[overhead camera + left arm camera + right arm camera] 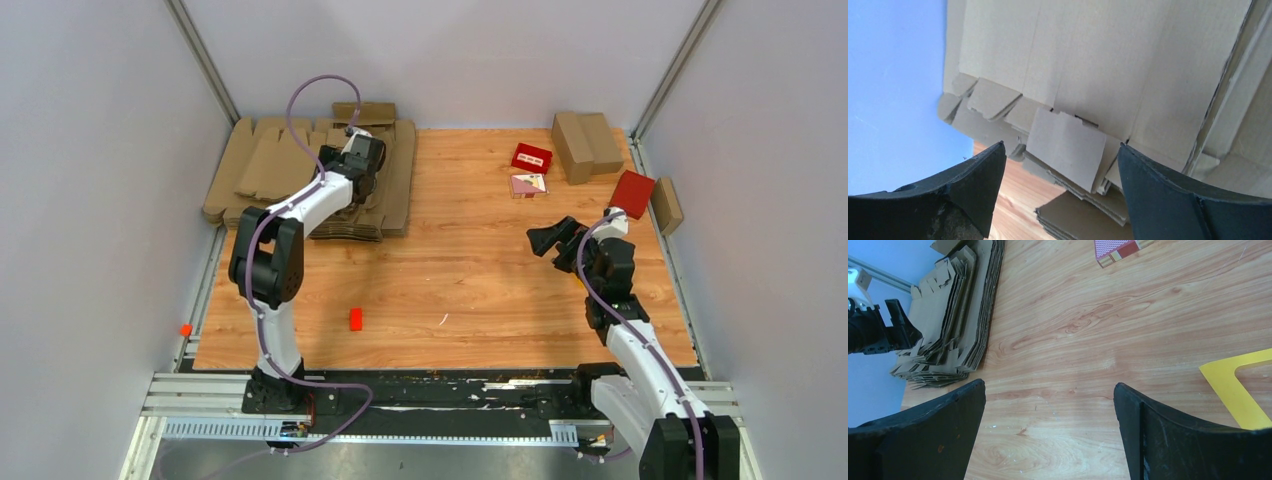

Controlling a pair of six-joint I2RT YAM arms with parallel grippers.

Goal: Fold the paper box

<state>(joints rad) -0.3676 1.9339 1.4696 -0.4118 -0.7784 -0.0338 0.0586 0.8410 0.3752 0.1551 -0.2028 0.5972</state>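
- The paper box [1098, 60] is a flat brown cardboard blank. It lies on top of the stack of blanks [262, 170] at the far-left corner of the table [460, 280], and we judge it not yet picked.
- Our left gripper [1060, 152] hangs over that stack, jaws spread and gripping nothing, with a protruding tab [1068, 145] between them.
- To pick cleanly, we should close on that tab alone, pinching only the top sheet. Then we lift gently so the sheets beneath do not drag along.
- Our right gripper [1049, 386] hovers over bare wood well apart from the stack, jaws wide and empty. It can wait to steady the blank once it lands mid-table.
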